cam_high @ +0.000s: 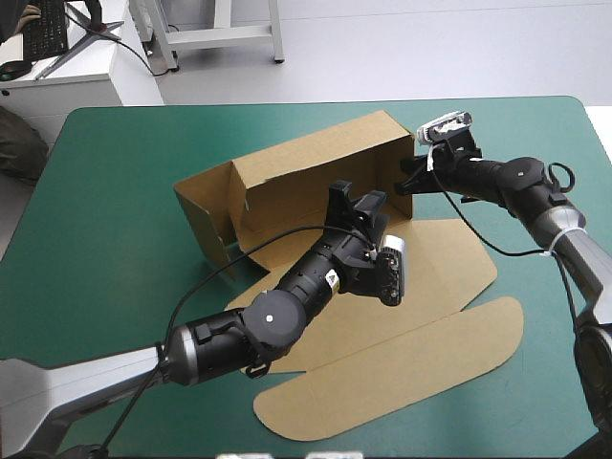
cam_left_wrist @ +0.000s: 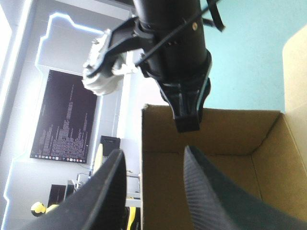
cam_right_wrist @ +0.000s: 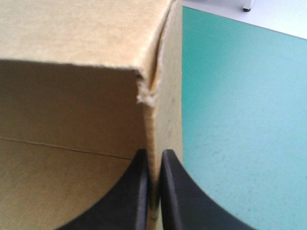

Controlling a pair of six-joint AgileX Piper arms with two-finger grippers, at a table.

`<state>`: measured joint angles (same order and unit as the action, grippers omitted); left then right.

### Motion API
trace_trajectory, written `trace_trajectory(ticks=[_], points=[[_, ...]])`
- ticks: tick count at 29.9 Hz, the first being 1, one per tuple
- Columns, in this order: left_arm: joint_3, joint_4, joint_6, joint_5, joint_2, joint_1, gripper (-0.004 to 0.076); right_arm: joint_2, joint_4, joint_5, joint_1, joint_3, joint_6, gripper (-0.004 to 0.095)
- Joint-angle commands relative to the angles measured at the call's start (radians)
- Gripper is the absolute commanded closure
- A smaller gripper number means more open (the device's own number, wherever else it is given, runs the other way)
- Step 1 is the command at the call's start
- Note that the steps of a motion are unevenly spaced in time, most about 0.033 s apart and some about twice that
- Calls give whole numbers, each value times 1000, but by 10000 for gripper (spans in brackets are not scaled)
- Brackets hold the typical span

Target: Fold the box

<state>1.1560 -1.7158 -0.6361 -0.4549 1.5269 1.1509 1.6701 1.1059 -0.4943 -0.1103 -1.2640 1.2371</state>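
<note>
W/ R gripper (cam_right_wrist: 154, 157) clenched on the box (cam_high: 316, 161) end wall, we move L gripper (cam_left_wrist: 153, 153), part open, above the box front.

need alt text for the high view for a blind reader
A brown box stands half formed on a teal-green table, its far and right walls raised and its lid lying flat toward the near edge. The right pincer is shut on the right wall, while the left pincer, open, moves above the front of the box.
</note>
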Motion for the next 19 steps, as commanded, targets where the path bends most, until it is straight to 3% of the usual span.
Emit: trace_trajectory(ticks=[1, 4, 7, 10, 14, 19], points=[[34, -86, -30, -97, -102, 48, 446, -42, 7, 32, 3, -60, -82, 913], [34, -86, -114, -220, -141, 66, 524, -42, -97, 19, 3, -81, -192, 913], [34, -86, -152, -350, -194, 57, 734, -44, -262, -30, 3, -114, -350, 913], [34, -77, -165, -390, -251, 20, 720, -45, -392, -118, 3, -161, -500, 913], [58, 60, -172, -390, -333, -83, 720, -52, -485, -283, 3, -247, -622, 913], [112, 233, -164, -391, -407, -280, 720, -52, -604, -545, 3, -411, -802, 913]])
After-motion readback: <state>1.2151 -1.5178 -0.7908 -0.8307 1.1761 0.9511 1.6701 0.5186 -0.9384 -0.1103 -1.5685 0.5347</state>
